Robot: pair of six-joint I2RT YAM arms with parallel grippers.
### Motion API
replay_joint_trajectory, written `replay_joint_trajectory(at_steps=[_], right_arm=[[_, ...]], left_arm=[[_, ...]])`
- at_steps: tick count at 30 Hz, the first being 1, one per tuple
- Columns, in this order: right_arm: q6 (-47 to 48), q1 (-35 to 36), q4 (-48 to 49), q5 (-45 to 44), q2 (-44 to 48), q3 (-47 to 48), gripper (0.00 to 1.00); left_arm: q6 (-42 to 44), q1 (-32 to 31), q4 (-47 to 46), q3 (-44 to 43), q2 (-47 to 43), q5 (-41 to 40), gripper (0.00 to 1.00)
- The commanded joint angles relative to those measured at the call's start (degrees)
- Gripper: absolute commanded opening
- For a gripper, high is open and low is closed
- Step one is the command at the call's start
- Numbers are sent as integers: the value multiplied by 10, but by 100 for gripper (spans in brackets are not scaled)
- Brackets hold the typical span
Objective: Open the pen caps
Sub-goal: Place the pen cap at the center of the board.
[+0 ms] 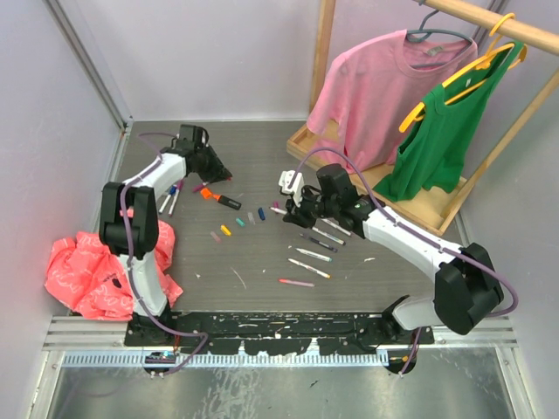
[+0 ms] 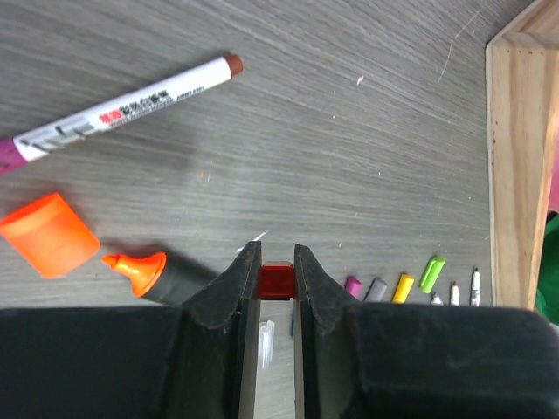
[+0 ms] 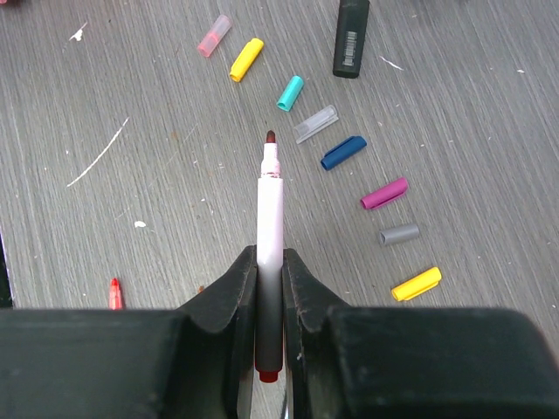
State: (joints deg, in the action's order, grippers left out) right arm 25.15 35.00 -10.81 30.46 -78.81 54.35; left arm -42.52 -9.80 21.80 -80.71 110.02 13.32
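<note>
Right gripper (image 3: 271, 255) is pinching a white pen (image 3: 272, 196) by the barrel, fingers pressed onto it, with the dark red tip bare and pointing ahead of them. Left gripper (image 2: 277, 250) is squeezing a small red cap (image 2: 277, 280) between its fingers. In the top view the two grippers are sitting well apart, so you are looking at one pen opened, with its two parts in separate grippers.

Done, by my reading:
- Loose caps are lying to the left of the right gripper: pink cap (image 3: 214, 35), yellow cap (image 3: 246, 58), teal cap (image 3: 290, 92), clear cap (image 3: 315, 123), blue cap (image 3: 342, 152), magenta cap (image 3: 384, 193) and grey cap (image 3: 399, 234).
- An orange marker (image 2: 144, 269) is lying uncapped near the left gripper, with its orange cap (image 2: 48, 234) beside it.

Left, as a judgement:
- Several slim pens (image 1: 313, 254) are lying just beside the right gripper, and a few more pens (image 1: 170, 201) are lying near the left arm. They are showing too small to tell which are wearing caps.
- You are probably sitting mid-task. The held pen and red cap are both waiting to be set down.
</note>
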Motion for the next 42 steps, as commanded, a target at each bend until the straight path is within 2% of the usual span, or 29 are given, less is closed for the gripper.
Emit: replay_joint_trajectory(at_steps=[1,8,12,15,23,28,35,38,42], right_arm=[[5,-4,15,0,22,0,1],[4,-5,16,2,22,0,1],[4,-7,16,3,23,0,1],[5,-8,15,3,25,0,1],[7,-9,15,3,27,-1,1],[7,-10,14,4,29,0,1],[7,-11,13,5,27,-1,1],[7,-11,14,6,24,0,1],[3,-11,14,5,20,2,1]], left_arm=[[34,-5,62,-71,37,-3,3],[48,-6,101,-141,106,-9,7],[47,-6,117,-170,131,-5,14],[46,-6,121,-178,138,-13,15],[46,-1,137,-200,157,-3,26],[45,6,139,-204,162,9,28],[54,8,146,-210,132,3,30],[65,8,140,-203,98,-5,35],[71,14,74,-129,28,8,42]])
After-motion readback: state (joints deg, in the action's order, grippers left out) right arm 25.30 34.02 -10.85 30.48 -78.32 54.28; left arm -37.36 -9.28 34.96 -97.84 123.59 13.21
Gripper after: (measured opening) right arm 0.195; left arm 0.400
